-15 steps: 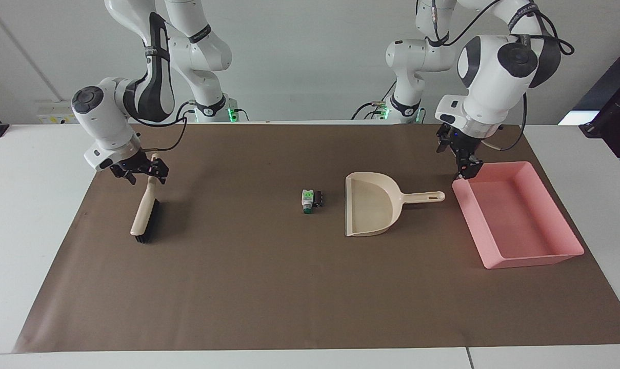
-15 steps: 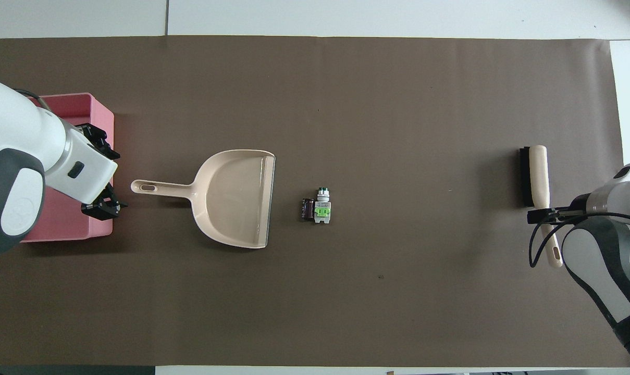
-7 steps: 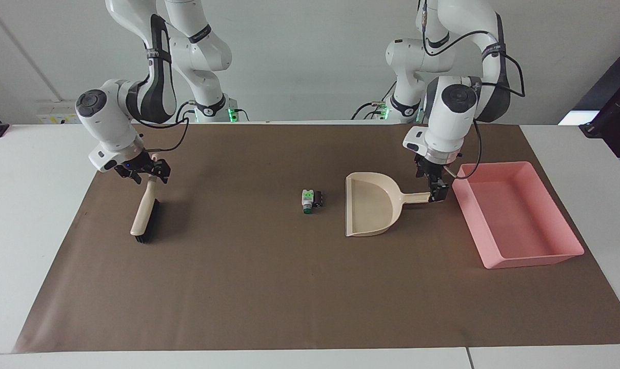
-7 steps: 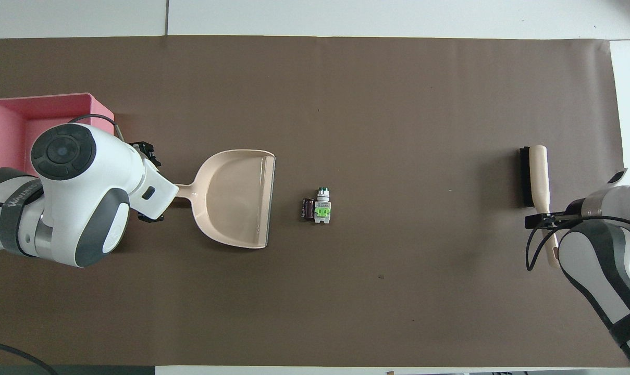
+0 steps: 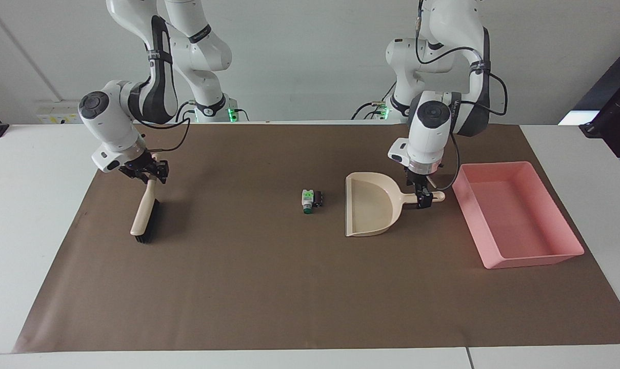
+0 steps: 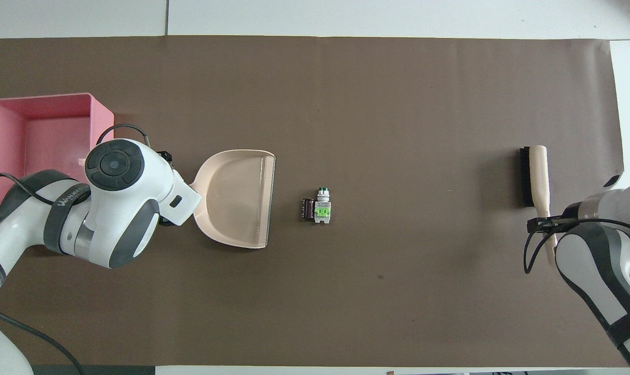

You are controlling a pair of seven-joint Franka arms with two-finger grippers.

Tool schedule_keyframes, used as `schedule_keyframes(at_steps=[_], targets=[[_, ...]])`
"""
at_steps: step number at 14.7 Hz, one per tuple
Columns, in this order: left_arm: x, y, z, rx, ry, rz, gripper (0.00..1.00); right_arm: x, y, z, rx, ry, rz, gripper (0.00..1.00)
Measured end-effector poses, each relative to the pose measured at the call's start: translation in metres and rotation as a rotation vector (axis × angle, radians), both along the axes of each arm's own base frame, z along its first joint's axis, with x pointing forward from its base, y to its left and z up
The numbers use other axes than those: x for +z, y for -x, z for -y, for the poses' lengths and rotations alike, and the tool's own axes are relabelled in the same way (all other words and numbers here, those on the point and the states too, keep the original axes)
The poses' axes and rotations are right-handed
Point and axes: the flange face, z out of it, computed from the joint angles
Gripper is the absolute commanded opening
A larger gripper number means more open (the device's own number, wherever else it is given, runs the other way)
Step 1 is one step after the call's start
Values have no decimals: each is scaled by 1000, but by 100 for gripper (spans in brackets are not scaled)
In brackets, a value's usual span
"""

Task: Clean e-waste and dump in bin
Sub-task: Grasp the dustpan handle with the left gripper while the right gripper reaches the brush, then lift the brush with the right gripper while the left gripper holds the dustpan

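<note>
Left gripper [image 5: 424,199] straddling the dustpan [image 5: 371,210] handle, fingers spread, right gripper [image 5: 148,171] at the brush [image 5: 144,215] handle, grip unclear, e-waste [image 5: 311,199] lying beside dustpan, bin [image 5: 515,220] sitting on desk [image 5: 268,287].

A matt brown paper sheet [image 5: 268,287] is spread smooth over the white table [image 5: 27,215]. The beige dustpan [image 5: 368,212] is moulded in smooth plastic with a slight sheen. The shallow pink bin [image 5: 517,220] is seen as smooth, semi-gloss plastic. The beige-handled brush [image 5: 144,212] is fitted with dark bristles. The arm casings [image 6: 119,200] are finished in glossy white and grey plastic.
</note>
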Motion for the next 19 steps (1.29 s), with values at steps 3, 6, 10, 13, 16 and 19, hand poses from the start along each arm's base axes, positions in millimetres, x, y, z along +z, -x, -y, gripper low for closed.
schedule_keyframes(at_steps=[3,6,10,13,16,19], targets=[[-5,7,11,-6,-10,8,86,0,1,-1,1,-3,-12,0],[-5,7,13,-9,-16,13,81,7,-2,-3,-14,-26,-25,0],[-6,8,12,-9,-18,11,68,15,-7,-4,-19,-35,-20,0],[-7,9,12,-9,-19,8,59,20,-11,-9,-6,-34,-16,0],[-10,11,11,-10,-21,4,29,37,-23,-36,13,-32,-30,0],[-8,9,12,-11,-18,11,0,55,-34,-79,2,-21,-46,0]])
